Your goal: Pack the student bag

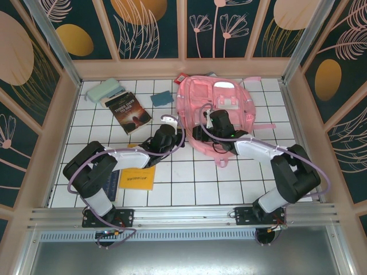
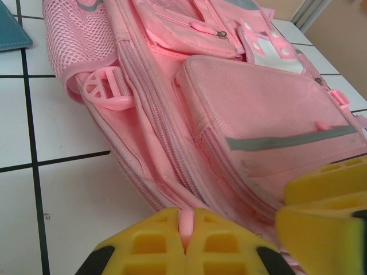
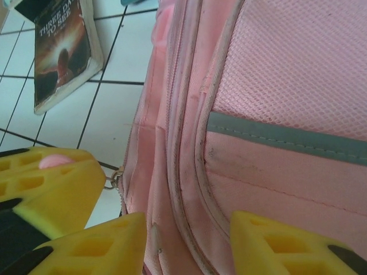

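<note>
Pink soft fabric with a mesh side pocket, front zip pockets and a grey reflective stripe: the student bag (image 1: 198, 97) lies flat, far and right of centre, on the white tiled table (image 1: 189, 172). My left gripper (image 2: 186, 229) is clenched on a pink zip tab (image 2: 186, 220) at the bag's left edge. My right gripper (image 3: 188, 229) straddles its side seam, and it is not squeezing. Left of the bag lies a book (image 1: 131, 112) titled "THREE DAYS TO SEE". A yellow booklet (image 1: 137, 177) lies nearer me.
</note>
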